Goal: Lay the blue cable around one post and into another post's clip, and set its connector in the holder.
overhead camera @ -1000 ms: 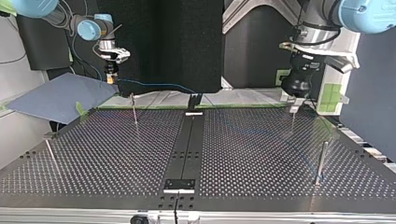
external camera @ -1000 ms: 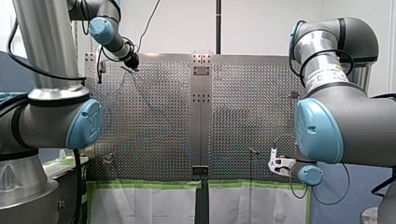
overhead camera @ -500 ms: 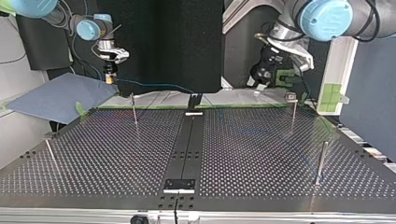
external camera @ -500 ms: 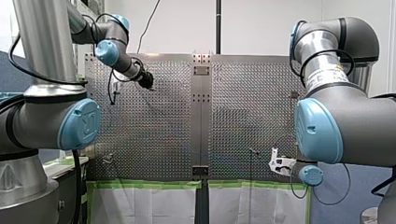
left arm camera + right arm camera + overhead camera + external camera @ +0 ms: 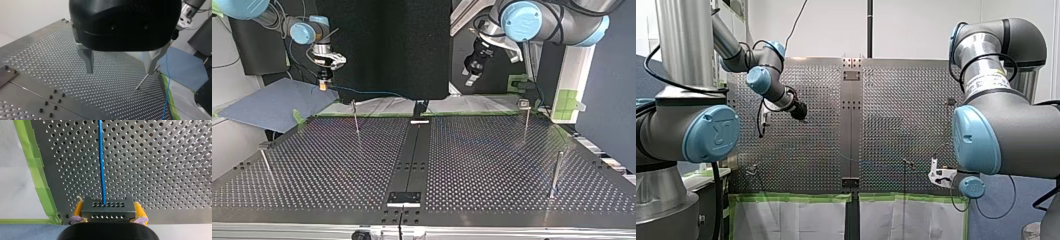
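My right gripper is shut on a dark connector block, its yellow pads on both sides. The blue cable runs straight out of the block over the perforated plate. In the top view my right gripper hangs at the back left, and the blue cable sags from it toward the black holder. My left gripper stands open and empty above the plate, with a thin post just beyond one finger. It hovers high at the back, away from the clip post.
More posts stand on the plate: one thin post at the back left, a thick post at the right, a leaning rod at the left. A blue-grey sheet lies beyond the left corner. Green tape lines the plate's edge.
My left arm has lifted off the clip post and swung up and leftward in the top view, its gripper still open. My right gripper has shifted slightly with the connector.
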